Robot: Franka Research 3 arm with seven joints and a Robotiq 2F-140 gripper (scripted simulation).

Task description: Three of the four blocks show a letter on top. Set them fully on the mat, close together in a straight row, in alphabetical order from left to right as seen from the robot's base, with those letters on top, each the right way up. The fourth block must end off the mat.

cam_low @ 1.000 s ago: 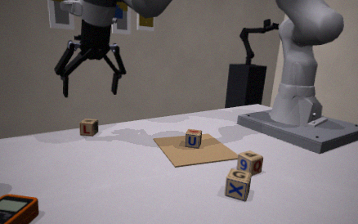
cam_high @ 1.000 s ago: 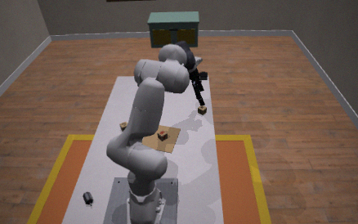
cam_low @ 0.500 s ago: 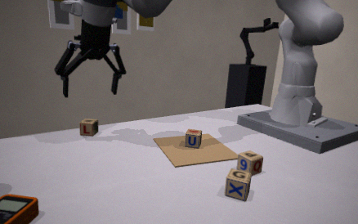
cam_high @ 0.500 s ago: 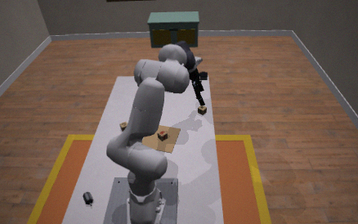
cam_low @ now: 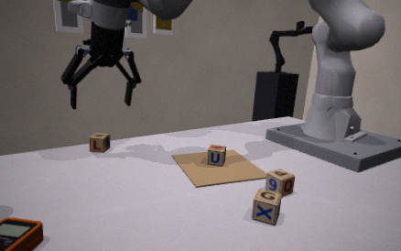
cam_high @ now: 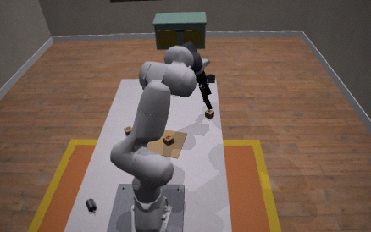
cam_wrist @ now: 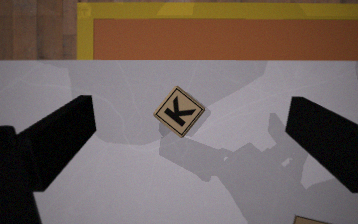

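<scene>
My gripper [cam_low: 101, 103] [cam_high: 208, 104] [cam_wrist: 191, 114] is open and empty, hanging above a wooden block with a black K on top [cam_wrist: 178, 111] [cam_low: 99, 142] [cam_high: 209, 113], which lies turned at an angle on the table, off the mat. The tan mat [cam_low: 234, 175] [cam_high: 175, 151] holds one block [cam_low: 216, 155] [cam_high: 168, 140] with a red mark on top and a blue U on its side. A block with G on top and a blue X on its side [cam_low: 266, 206] and a block showing 9 and Q on its sides [cam_low: 280, 181] stand close together off the mat. One of them shows in the top view [cam_high: 128, 130].
The robot base [cam_low: 340, 147] stands at the table's end behind the mat. An orange multimeter [cam_low: 7, 234] lies at the near corner, and a small dark object [cam_high: 91, 205] lies beside the base. A teal cabinet [cam_high: 179, 30] stands by the far wall. The table edge lies close to the K block.
</scene>
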